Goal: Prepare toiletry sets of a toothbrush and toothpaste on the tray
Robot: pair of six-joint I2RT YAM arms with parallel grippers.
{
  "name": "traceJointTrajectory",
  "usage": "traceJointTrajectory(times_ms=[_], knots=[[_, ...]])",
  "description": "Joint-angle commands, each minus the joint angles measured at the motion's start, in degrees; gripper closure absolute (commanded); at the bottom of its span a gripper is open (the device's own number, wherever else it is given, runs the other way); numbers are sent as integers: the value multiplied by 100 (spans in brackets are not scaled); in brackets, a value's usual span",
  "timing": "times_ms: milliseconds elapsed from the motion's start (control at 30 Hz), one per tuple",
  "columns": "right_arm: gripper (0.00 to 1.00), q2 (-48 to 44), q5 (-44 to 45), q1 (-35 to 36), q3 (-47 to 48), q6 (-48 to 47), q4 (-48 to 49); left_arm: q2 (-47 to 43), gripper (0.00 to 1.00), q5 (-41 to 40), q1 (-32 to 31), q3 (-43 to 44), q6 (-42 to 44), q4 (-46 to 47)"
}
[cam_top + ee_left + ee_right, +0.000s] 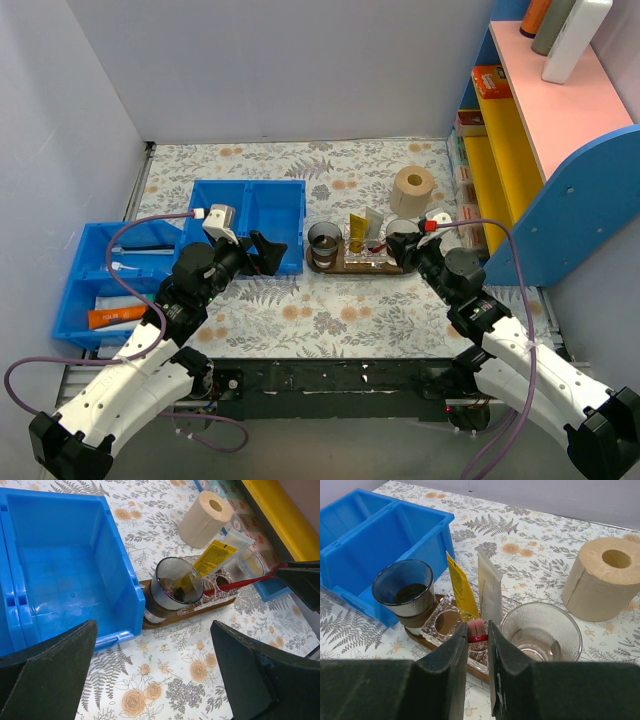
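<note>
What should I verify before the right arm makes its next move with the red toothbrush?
1. Right gripper shut on the red plastic toothbrush: ok.
2. Small yellow-gold toothpaste tube stands in the clear glass holder: ok.
3. Holder sits on the dark brown wooden tray: ok.
4. One round holder hole free: ok.
5. Toothbrush lined up over that hole: cannot tell.
6. Left gripper open, empty, apart from the tray: ok.

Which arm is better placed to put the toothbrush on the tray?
Right. The right gripper is shut on the red toothbrush at the tray; the left gripper is open, empty, near the blue bin.
</note>
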Motion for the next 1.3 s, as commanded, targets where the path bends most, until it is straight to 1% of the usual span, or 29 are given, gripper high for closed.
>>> traceJointTrajectory(times_ms=[0, 400, 600, 633, 933, 1167, 1267], knots=[[99, -47, 9, 13, -22, -154, 408, -34, 2, 40, 42, 105, 43, 54], [99, -65, -26, 13, -250, -207, 505, 1, 2, 93, 85, 113, 52, 98], [99, -161, -26, 13, -364, -207, 452, 19, 2, 93, 121, 113, 52, 107], [99, -187, 0, 13, -373, -224, 452, 28, 2, 258, 121, 105, 60, 107], [99, -214, 0, 13, -312, -321, 259, 37, 2, 304, 165, 105, 43, 116], [93, -231, -26, 13, -312, -312, 136, 54, 2, 348, 191, 105, 43, 124], [89, -249, -8, 13, -320, -304, 110, 46, 2, 357, 200, 105, 34, 133]])
